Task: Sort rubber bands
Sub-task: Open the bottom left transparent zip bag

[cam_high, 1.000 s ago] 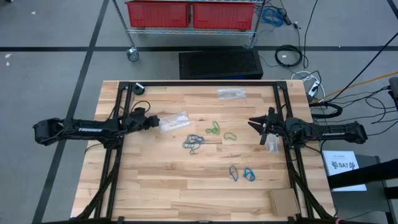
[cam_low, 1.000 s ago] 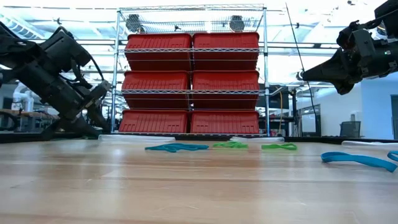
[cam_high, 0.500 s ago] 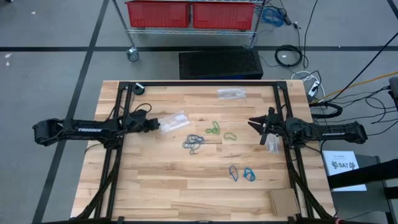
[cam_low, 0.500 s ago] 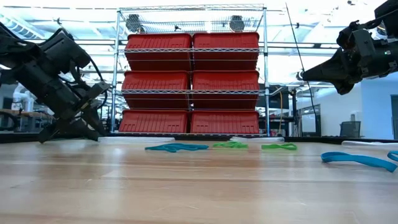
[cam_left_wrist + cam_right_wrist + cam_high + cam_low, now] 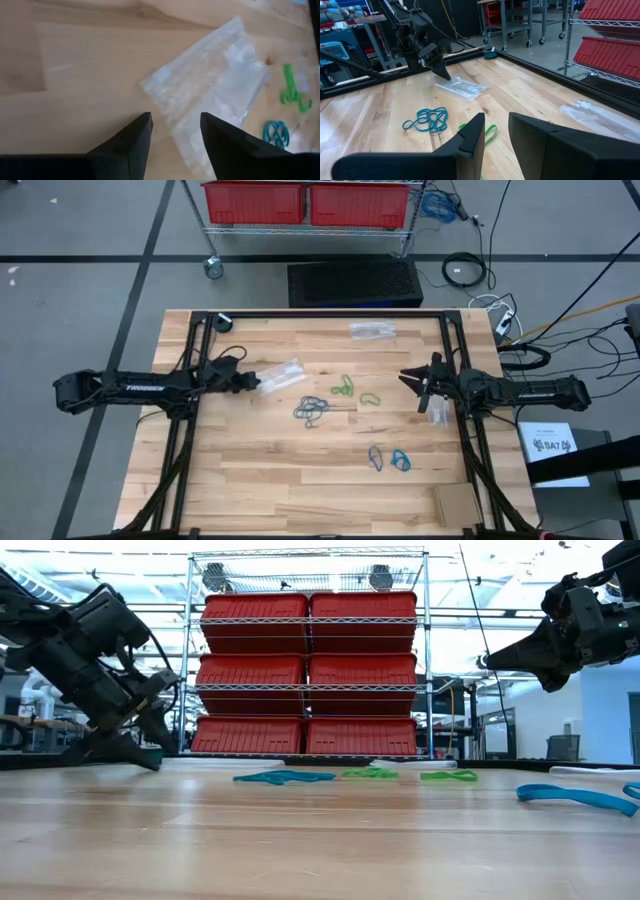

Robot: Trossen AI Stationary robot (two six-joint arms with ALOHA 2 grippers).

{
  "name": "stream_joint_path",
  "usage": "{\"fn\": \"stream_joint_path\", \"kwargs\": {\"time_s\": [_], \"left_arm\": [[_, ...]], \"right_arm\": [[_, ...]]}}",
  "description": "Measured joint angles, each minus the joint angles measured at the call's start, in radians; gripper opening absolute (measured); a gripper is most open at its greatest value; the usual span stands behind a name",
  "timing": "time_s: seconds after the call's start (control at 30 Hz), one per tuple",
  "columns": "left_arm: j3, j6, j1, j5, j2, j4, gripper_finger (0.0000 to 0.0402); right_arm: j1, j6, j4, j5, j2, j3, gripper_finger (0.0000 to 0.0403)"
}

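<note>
Two hands. Left hand (image 5: 172, 132): fingers spread, low over the near edge of the clear bag (image 5: 280, 374), holding nothing. Right hand (image 5: 408, 377): raised, fingers slightly parted, empty, well beyond the bag. Rubber bands (image 5: 316, 410): loose on the worktop (image 5: 250, 480) just past the bag. Advice: pinch one bag layer only, lift its mouth slowly.

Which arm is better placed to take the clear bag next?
The left. Its gripper is open right at the bag's edge. The right gripper hangs raised at the table's far side, beyond the rubber bands.
</note>
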Motion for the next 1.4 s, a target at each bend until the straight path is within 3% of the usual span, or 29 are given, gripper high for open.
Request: {"fn": "stream_joint_path", "kwargs": {"time_s": [0.33,0.63,0.93,1.4], "left_arm": [[-0.001,-0.008,0.044,-0.029,0.003,0.042,0.0180],[-0.022,0.015,0.110,0.031,0.142,0.193,0.0180],[-0.005,0.024,0.105,0.087,0.268,0.272,0.0180],[-0.005,0.050,0.048,0.121,0.280,0.277,0.0171]], "right_arm": [[0.000,0.000,0.000,0.000,0.000,0.000,0.0082],[0.000,0.000,0.000,0.000,0.000,0.000,0.0082],[0.000,0.000,0.000,0.000,0.000,0.000,0.0082],[0.000,0.000,0.000,0.000,0.000,0.000,0.0082]]}}
